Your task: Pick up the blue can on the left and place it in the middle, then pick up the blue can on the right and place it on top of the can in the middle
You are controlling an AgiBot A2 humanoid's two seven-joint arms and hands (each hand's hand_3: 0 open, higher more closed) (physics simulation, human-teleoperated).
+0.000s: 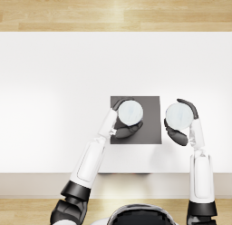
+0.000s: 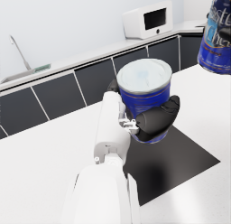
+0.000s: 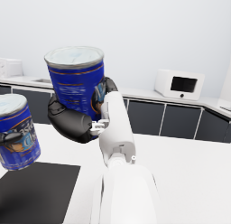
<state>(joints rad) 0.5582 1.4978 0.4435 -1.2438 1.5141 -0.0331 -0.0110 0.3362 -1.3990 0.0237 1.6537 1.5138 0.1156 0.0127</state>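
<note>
My left hand (image 1: 125, 129) grips a blue can with a pale lid (image 1: 130, 113) over the left part of the dark square mat (image 1: 151, 129) in the middle of the white table. In the left wrist view the fingers (image 2: 156, 121) wrap that can (image 2: 145, 91), which looks slightly tilted; whether it touches the mat (image 2: 180, 161) I cannot tell. My right hand (image 1: 177, 134) holds the second blue can (image 1: 180, 115) just right of the mat's edge. The right wrist view shows this can (image 3: 76, 81) lifted well above the table in the hand (image 3: 72, 123), higher than the left can (image 3: 16, 130).
The white table (image 1: 54, 106) stretches wide to the left and back, with its front edge near my body. A wood floor lies beyond. Behind the table runs a dark-fronted counter with a white microwave (image 2: 149, 20) and a sink tap (image 2: 18, 53).
</note>
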